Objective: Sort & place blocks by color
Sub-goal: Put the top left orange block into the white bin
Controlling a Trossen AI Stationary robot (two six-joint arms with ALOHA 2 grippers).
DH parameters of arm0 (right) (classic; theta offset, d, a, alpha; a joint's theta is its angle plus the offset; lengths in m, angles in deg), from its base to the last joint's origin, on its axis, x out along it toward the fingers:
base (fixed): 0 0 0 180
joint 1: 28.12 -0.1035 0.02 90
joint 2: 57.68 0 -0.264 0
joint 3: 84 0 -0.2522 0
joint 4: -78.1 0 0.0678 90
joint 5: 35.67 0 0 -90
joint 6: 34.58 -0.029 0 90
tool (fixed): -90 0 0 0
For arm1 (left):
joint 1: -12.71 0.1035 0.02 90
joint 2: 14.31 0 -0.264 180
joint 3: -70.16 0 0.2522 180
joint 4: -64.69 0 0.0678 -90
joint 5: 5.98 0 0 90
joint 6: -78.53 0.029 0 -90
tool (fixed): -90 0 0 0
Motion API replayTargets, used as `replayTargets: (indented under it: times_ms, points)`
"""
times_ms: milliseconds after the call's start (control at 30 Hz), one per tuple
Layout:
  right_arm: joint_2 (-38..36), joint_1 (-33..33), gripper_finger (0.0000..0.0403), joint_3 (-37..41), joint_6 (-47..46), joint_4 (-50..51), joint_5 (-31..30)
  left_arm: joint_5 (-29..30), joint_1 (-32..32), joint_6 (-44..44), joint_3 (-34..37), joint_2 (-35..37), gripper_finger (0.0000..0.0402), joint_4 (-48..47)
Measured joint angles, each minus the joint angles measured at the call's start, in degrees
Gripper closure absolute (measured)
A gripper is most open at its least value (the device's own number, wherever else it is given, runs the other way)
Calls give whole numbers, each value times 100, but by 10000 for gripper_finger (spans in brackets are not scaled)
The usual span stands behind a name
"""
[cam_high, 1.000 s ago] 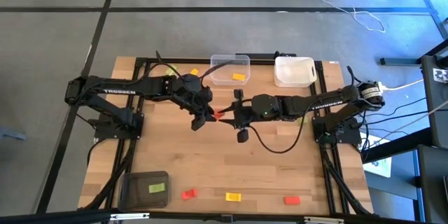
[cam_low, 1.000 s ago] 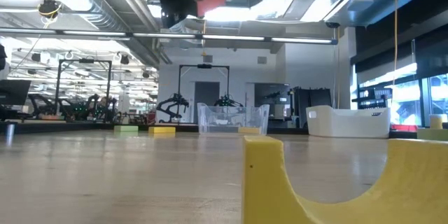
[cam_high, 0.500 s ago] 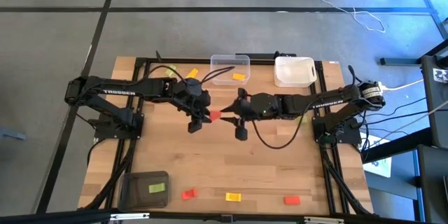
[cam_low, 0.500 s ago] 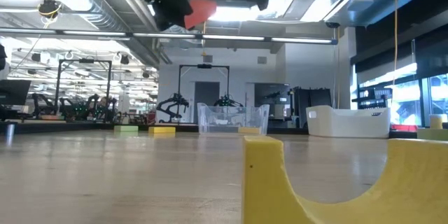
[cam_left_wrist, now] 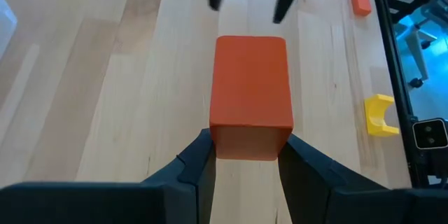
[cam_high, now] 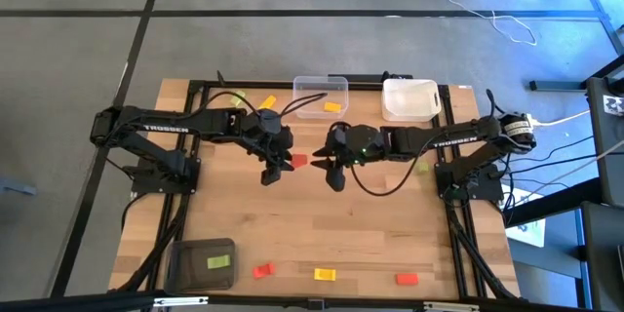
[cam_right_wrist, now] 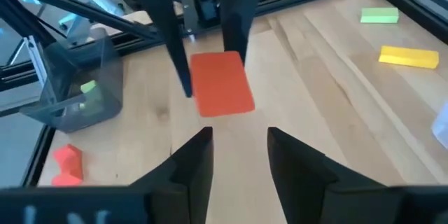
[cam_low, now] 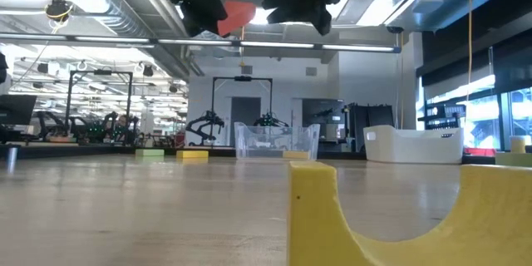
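Observation:
A red block (cam_high: 297, 160) hangs in the air over the middle of the table, held by my left gripper (cam_high: 286, 161), which is shut on it. In the left wrist view the red block (cam_left_wrist: 250, 108) sticks out ahead of my left gripper (cam_left_wrist: 246, 145). My right gripper (cam_high: 320, 160) faces it from the table's right with a small gap, open and holding nothing. Its wrist view shows my right gripper (cam_right_wrist: 239, 136) spread just short of the red block (cam_right_wrist: 220, 84). The low view has the red block (cam_low: 237, 14) high up between both grippers. My left gripper pinches the red block by its left end (cam_left_wrist: 246, 134) between the two fingers (cam_left_wrist: 201, 150). The fingers come from the table's left, slanting downward, and lie along the block. The block is lifted clear of the table, and most of it reaches out past the fingertips toward my right gripper.
At the far edge stand a clear bin (cam_high: 320, 88) holding a yellow-orange block (cam_high: 333, 107) and a white bin (cam_high: 409, 99). A dark grey bin (cam_high: 202, 265) with a green block sits near left. Red (cam_high: 261, 270), yellow (cam_high: 325, 274) and red (cam_high: 407, 278) blocks lie along the near edge.
My right gripper has come off the red block and drawn back toward the table's right, leaving a gap. My left gripper has kept hold of the block and carried it slightly toward the left. The block stays lifted clear.

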Motion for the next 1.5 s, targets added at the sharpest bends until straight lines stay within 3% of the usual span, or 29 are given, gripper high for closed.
replayTargets:
  times_ms: [300, 533, 833, 1500]
  points:
    - [0, 25, 222, 2, 400, 95, 84, 14, -2, 45, 0, 2, 282, -1]
    - [0, 30, 193, 2, 753, -196, 85, 601, -182, 324, 2, 2, 282, 0]
    - [0, 30, 191, 2, 1105, -239, 222, 986, -363, 347, 7, 2, 282, 143]
    - [0, 30, 191, 2, 1374, -484, 221, 1025, -417, 471, 7, 4, 282, 660]
